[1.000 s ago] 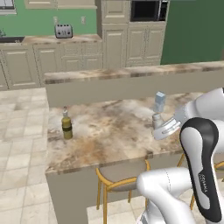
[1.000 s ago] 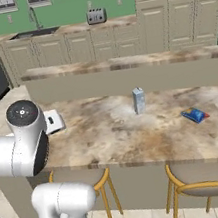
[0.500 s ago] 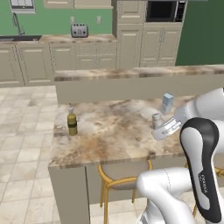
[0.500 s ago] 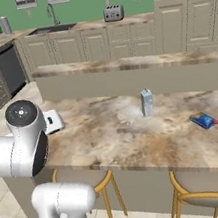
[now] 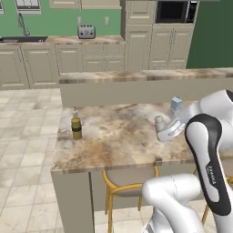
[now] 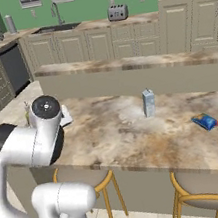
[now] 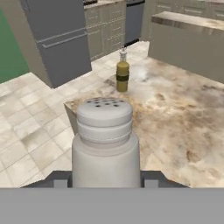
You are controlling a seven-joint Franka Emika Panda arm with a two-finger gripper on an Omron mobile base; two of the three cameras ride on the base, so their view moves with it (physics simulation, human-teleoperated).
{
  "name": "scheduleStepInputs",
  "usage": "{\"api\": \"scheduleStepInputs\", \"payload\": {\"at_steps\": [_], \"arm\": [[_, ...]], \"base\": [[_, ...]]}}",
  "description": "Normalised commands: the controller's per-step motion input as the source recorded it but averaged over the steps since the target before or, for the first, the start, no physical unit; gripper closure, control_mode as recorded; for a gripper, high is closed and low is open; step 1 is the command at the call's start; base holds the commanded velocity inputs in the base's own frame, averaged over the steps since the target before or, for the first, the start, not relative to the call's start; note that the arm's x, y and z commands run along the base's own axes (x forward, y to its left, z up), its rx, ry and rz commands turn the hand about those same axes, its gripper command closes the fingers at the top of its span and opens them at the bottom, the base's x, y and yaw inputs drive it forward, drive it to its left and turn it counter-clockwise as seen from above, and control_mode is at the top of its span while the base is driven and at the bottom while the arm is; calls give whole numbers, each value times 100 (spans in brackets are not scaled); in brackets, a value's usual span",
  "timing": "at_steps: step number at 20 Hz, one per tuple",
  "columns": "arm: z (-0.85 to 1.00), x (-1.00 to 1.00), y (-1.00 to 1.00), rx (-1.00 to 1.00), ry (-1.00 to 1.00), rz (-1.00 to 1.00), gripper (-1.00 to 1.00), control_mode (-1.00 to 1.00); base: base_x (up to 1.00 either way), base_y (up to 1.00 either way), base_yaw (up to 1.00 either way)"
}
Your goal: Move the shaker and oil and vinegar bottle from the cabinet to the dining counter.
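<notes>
The gripper (image 5: 163,129) clenched the small silver-grey cylindrical shaker (image 7: 105,142) above the brown-beige marbled dining counter (image 5: 118,136), the slim olive-yellow bottle (image 5: 76,127) already standing near its corner (delivery seemingly half done), so lowering and releasing came next.

Both base cams sat behind the arm, looking forward and down across the dining counter (image 5: 118,136) toward the back wall of the kitchen. The left one had the arm filling its lower right, the right one had it at lower left. They shared the marbled top, the pale blue carton (image 5: 175,106) and the toaster (image 6: 117,12) at the top of each frame. The hand cam was way closer, right up against the shaker (image 7: 105,140) in the lower middle, facing along the counter to the oil and vinegar bottle (image 7: 123,72) at upper center, the same one seen at mid left of the left base view.
</notes>
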Motion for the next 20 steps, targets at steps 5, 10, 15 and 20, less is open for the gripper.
{"api": "scheduleStepInputs", "payload": {"at_steps": [5,10,15,20], "arm": [[-17,65,-5,5,-11,21,100,-100],[-26,73,0,2,-7,21,100,-100],[-37,72,-2,7,-4,20,100,-100],[-48,75,-7,8,0,20,100,-100]], "base": [[0,0,0],[0,0,0],[0,0,0],[0,0,0]]}}
